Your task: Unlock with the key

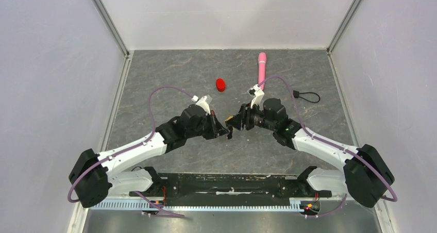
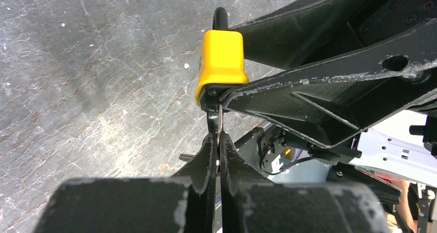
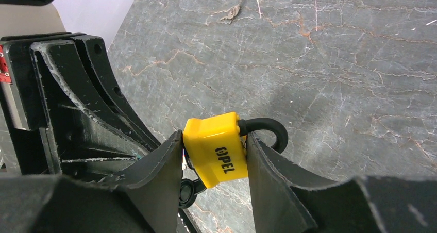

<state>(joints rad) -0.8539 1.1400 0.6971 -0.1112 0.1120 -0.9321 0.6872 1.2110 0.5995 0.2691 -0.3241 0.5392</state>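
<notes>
My right gripper is shut on the small yellow padlock, one finger on each side, above the table. The black shackle curves out past the right finger. In the left wrist view the padlock hangs with its underside toward my left gripper. That gripper is shut on the key, a thin silvery blade running from between its fingertips up into the padlock's underside. From above, the left gripper and right gripper meet tip to tip at the table's middle, hiding the lock.
A small red object lies behind the grippers. A pink cylinder lies at the back, right of centre. A black cord with a block end lies at the right. White walls enclose the grey table.
</notes>
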